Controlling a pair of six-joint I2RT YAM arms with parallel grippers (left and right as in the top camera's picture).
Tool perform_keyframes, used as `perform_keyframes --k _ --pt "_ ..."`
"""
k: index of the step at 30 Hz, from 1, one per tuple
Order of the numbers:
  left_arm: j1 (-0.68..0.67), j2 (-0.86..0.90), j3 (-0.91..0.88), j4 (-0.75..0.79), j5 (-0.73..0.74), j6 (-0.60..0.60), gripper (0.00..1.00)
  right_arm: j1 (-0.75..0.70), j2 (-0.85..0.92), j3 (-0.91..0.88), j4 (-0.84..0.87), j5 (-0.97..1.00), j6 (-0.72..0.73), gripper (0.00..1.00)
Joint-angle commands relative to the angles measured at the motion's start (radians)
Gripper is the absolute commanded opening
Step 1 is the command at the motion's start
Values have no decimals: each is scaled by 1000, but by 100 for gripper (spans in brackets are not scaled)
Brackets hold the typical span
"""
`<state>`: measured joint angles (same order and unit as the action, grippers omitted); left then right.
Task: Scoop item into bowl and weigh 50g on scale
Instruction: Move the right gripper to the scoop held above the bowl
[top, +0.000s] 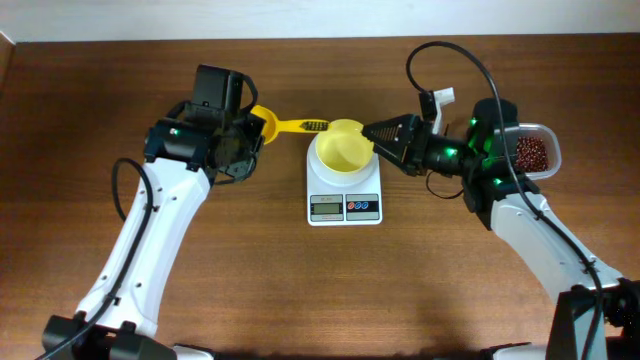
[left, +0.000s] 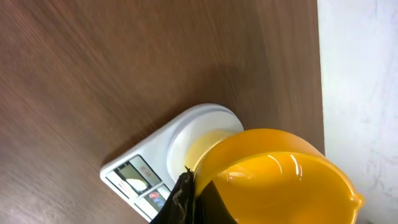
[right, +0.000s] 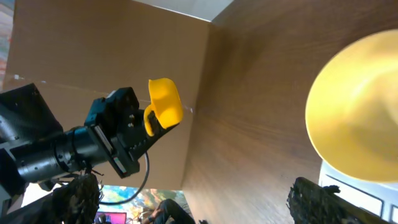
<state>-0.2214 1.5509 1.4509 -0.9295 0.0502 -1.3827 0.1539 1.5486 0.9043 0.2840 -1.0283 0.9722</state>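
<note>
The pale-yellow bowl (top: 343, 150) sits empty on the white scale (top: 344, 205). My left gripper (top: 248, 135) is shut on the rim of the yellow scoop's cup (top: 265, 124); the scoop's handle points right toward the bowl. The left wrist view shows the scoop (left: 280, 180) close up and empty, above the scale (left: 140, 174) and bowl (left: 202, 143). My right gripper (top: 385, 135) is open and empty beside the bowl's right rim. In the right wrist view its fingers (right: 199, 205) spread wide, with the bowl (right: 360, 112) at right. The reddish-brown beans (top: 530, 152) lie behind my right arm.
The beans sit in a clear rectangular plastic tub (top: 549, 135) at the far right of the wooden table. The right arm's cables loop above the tub and bowl. A white wall runs along the table's far edge (left: 360, 74).
</note>
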Motion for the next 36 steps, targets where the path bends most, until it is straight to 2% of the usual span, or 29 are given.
perform_keyframes --k 1,11,17,22,28,36 --pt "-21 7 8 2 14 -87 0 37 -3 11 45 30 13 99" --pt "-113 11 8 31 6 -109 0 101 -3 11 134 121 124 99" --pt "-115 11 8 23 7 -175 0 143 -3 11 259 145 126 99" --pt "-137 11 8 24 6 -181 0 161 -3 11 260 203 125 99" --pt "-165 30 8 24 6 -301 0 161 -3 11 325 233 126 99" --pt "-176 39 8 40 6 -307 0 193 -3 11 349 269 121 99"
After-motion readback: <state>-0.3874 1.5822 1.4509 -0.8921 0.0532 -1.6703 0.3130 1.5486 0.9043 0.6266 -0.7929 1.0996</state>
